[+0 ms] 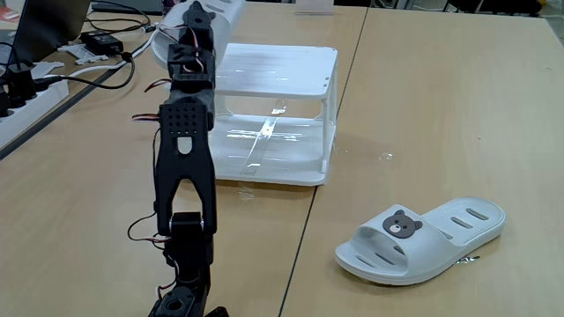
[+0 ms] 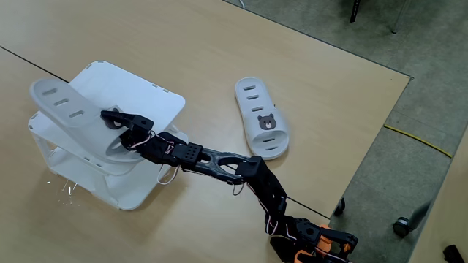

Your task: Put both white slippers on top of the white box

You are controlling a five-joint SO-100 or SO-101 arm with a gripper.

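Slipper (image 2: 71, 109) held above box (image 2: 157, 98), sticking out past far left edge in top-down view. Claw (image 2: 113, 121) over box top, holding that slipper; cannot tell if fingers apart or together. Second slipper (image 2: 262, 117) flat on table (image 2: 219, 44), well apart, off to right of arm. Long side points away from box, bear face near arm's end. Needs next: swing right, reach down.

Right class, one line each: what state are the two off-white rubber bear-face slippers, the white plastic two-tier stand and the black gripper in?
Off-white rubber slipper above the stand: held by the gripper, heel overhanging the edge.
Off-white rubber slipper on the table: sole down, beside the stand, untouched.
White plastic two-tier stand: upright on the wooden table.
Black gripper: at the upper slipper's strap; open or shut unclear.
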